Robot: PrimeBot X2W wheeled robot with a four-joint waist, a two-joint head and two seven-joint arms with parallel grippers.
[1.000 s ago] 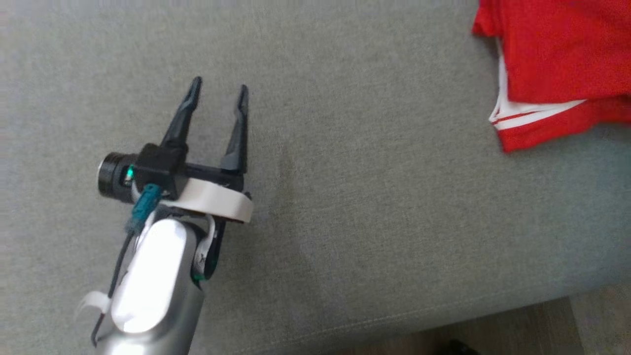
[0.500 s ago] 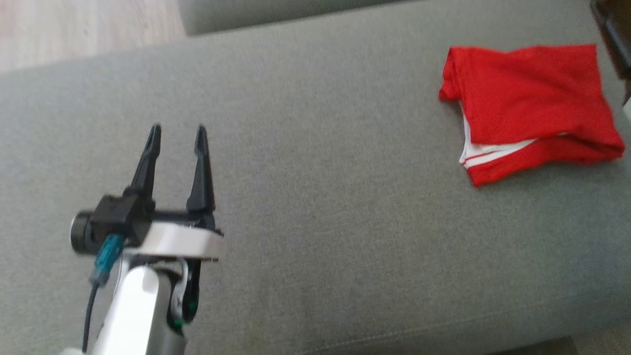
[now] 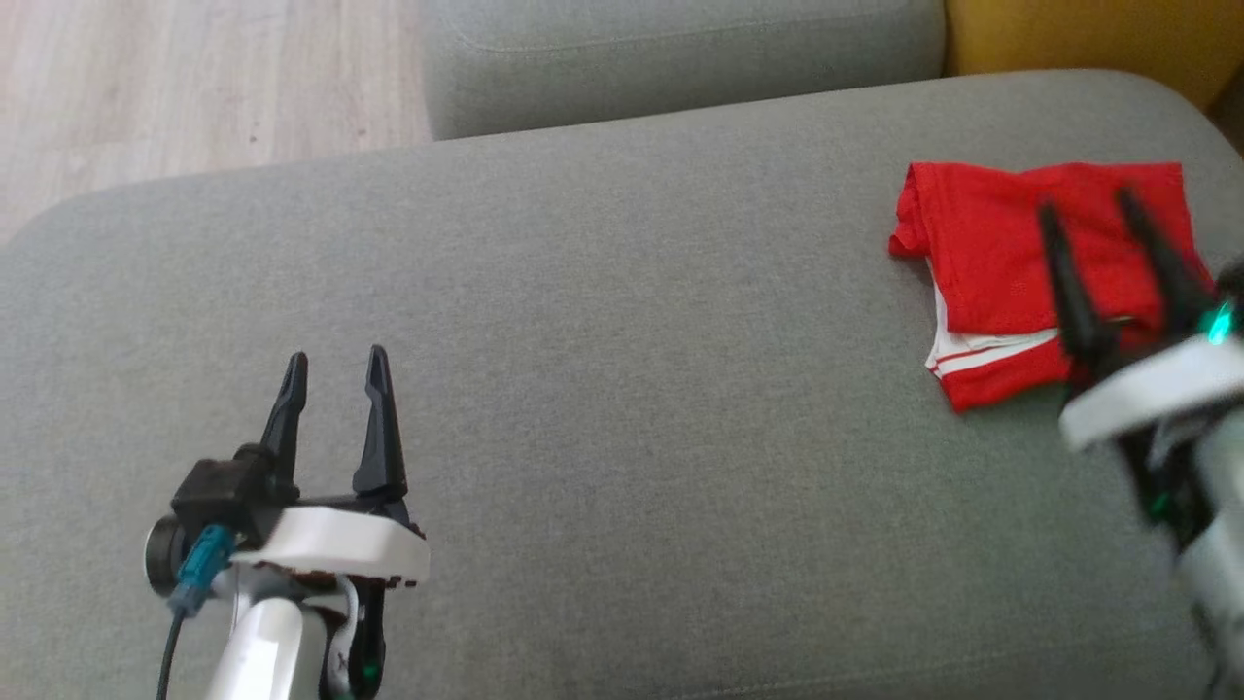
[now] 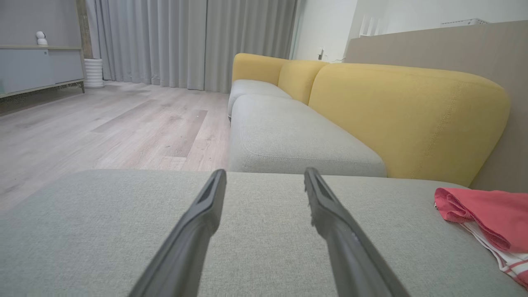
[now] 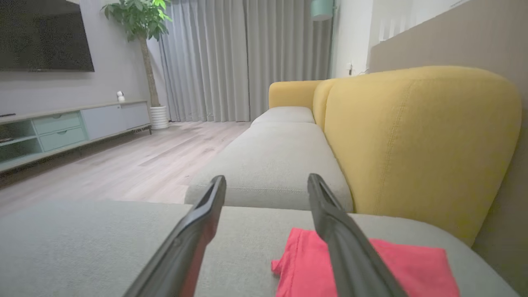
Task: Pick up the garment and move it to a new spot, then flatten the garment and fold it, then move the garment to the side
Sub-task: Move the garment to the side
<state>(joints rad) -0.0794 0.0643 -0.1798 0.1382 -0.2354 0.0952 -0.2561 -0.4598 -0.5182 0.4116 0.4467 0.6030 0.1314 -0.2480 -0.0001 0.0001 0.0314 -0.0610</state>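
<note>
The garment is red with white trim and lies folded at the right end of the grey sofa seat. It also appears at the right edge of the left wrist view and low in the right wrist view. My right gripper hovers open above the garment, with nothing between its fingers. Far to the left, near the seat's front, my left gripper stands open and empty over bare cushion. In each wrist view the two dark fingers stand apart, left gripper and right gripper.
A second grey seat cushion lies beyond this one, with yellow back cushions along the right. Wooden floor lies to the far left. A TV cabinet and a potted plant stand across the room.
The head camera has tilted up, so more of the sofa, floor and garment shows. The right gripper has come into view above the garment. Both grippers stay open.
</note>
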